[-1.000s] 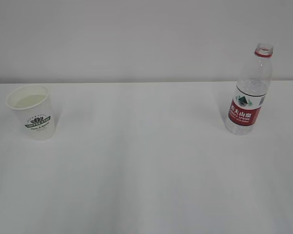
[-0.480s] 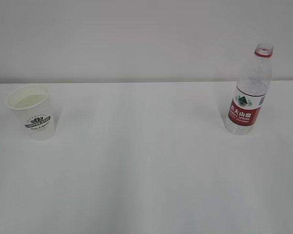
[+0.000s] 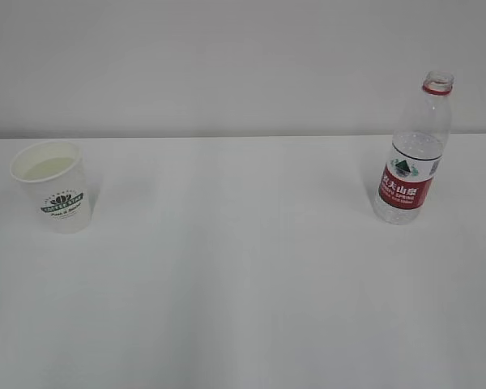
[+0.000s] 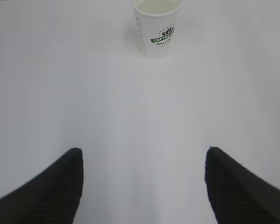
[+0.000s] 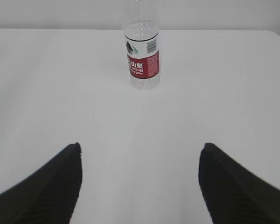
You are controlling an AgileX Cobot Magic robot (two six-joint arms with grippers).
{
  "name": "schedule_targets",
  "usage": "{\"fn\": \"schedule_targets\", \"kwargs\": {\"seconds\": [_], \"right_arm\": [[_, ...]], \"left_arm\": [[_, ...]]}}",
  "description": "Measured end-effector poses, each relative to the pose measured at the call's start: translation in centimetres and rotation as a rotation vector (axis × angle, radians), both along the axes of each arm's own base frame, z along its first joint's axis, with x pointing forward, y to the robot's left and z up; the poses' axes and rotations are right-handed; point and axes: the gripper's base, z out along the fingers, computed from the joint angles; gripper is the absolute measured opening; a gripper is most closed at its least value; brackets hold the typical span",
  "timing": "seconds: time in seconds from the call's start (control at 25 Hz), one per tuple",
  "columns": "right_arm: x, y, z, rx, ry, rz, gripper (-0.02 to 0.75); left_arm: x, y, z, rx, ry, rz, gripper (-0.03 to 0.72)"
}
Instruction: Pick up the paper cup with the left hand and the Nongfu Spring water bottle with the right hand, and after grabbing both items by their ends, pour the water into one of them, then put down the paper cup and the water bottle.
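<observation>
Nothing differs from a second ago: we see the paper cup (image 3: 52, 186) upright at the far left of the white table (image 3: 243, 284), liquid inside, and the uncapped Nongfu Spring water bottle (image 3: 413, 150) upright at the far right, well apart. Our left hand (image 4: 142, 186) and right hand (image 5: 140, 184) hover near, fingers spread wide, holding nothing. Bare tabletop lies between each and its target.

The paper cup (image 3: 53, 186) stands upright at the far left, white with a dark green logo, and it holds water (image 3: 49, 168). The Nongfu Spring water bottle (image 3: 413, 154) stands upright at the far right, uncapped, clear with a red label.
</observation>
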Motion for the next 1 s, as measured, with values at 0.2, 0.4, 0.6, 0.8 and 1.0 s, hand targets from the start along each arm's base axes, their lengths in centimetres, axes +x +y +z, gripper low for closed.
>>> {"fn": "schedule_targets", "kwargs": {"seconds": [0.2,0.4,0.6,0.8,1.0], "right_arm": [[-0.5,0.0,-0.1,-0.004,0.059,0.003,0.587],[-0.8,0.0,-0.6,-0.012,0.126,0.005,0.587],[-0.9,0.0,-1.2,-0.017,0.168,0.005,0.587],[-1.1,-0.1,-1.2,-0.016,0.162,0.005,0.587],[-1.1,-0.1,-1.2,-0.016,0.160,0.005,0.587]], "left_arm": [[0.0,-0.1,-0.3,-0.007,0.016,-0.005,0.587],[0.1,-0.1,-0.5,-0.006,0.025,-0.005,0.585],[0.0,-0.2,-0.8,-0.017,0.048,-0.011,0.584],[0.0,-0.2,-0.8,-0.022,0.048,-0.013,0.580],[0.0,-0.3,-0.8,-0.024,0.048,-0.014,0.579]]}}
